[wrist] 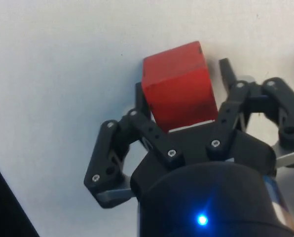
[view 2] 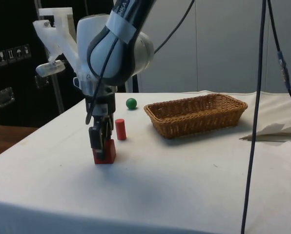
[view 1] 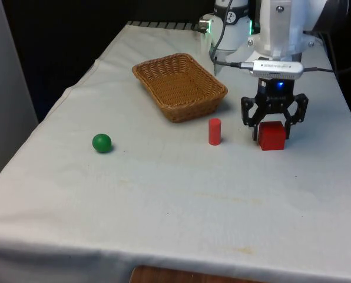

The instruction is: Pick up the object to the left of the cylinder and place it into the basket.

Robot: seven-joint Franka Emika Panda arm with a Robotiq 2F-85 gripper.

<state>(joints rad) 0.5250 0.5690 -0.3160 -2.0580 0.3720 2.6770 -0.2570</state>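
Observation:
A red cube [view 1: 272, 137] rests on the white cloth, to the front view's right of a small upright red cylinder [view 1: 214, 131]. My gripper [view 1: 272, 134] is lowered over the cube and open, one finger on each side of it. In the wrist view the cube [wrist: 179, 86] lies between the fingers [wrist: 227, 74], with a thin gap at one side. From the side, the gripper [view 2: 100, 146] covers part of the cube [view 2: 110, 152]. A green ball [view 1: 102, 142] lies far off at the front view's left of the cylinder. The wicker basket [view 1: 190, 109] stands behind the cylinder.
In the side view the cylinder [view 2: 120, 129] stands just beyond the cube, with the ball [view 2: 131, 103] farther back and the basket [view 2: 194, 122] to the right. Black cables hang near the side camera [view 2: 258, 97]. Crumpled cloth [view 2: 277, 129] lies beside the basket.

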